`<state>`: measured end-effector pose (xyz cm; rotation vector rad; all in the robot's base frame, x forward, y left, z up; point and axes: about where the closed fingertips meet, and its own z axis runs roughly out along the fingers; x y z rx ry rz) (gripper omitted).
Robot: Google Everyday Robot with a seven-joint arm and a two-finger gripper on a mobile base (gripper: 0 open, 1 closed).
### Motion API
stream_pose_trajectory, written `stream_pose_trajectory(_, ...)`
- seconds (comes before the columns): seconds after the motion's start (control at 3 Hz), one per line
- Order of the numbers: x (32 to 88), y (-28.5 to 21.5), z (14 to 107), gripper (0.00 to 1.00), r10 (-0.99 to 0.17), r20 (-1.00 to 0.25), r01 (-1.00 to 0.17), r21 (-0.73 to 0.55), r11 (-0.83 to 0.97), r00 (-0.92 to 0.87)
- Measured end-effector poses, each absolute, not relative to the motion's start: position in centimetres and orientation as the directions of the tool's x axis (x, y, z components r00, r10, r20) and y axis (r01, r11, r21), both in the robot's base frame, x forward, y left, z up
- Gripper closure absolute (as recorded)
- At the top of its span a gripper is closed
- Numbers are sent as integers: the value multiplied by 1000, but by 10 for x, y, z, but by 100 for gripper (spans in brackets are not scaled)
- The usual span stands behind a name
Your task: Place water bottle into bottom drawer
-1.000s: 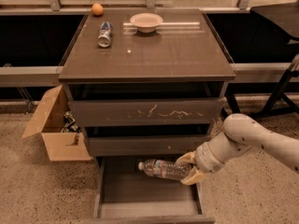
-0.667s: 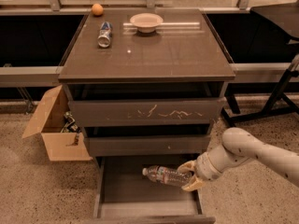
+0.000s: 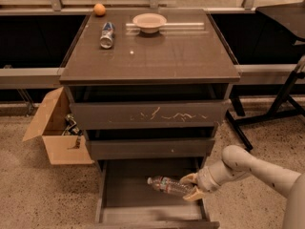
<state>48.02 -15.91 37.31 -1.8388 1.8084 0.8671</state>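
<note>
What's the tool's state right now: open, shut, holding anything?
The tool is shut on the water bottle, holding it sideways over the right part of the open bottom drawer.

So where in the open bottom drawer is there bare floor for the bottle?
The dark grey-brown bottom drawer has bare floor along its left wall and just behind its front wall. The right side is crowded: the gripper holds the clear ribbed plastic water bottle there, lying sideways with its cap pointing left.
</note>
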Motion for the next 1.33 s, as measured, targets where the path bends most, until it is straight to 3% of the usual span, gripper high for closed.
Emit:
stream_pose_trajectory(0.67, 523, -166, 318, 100, -725, -689, -993, 96, -76, -11)
stream_pose_trajectory(1.0, 547, -169, 289, 82, -706, -707, -992, 110, -63, -33)
stream_pose_trajectory(1.33, 565, -167, 266, 58, -693, -720, -990, 126, -59, -50)
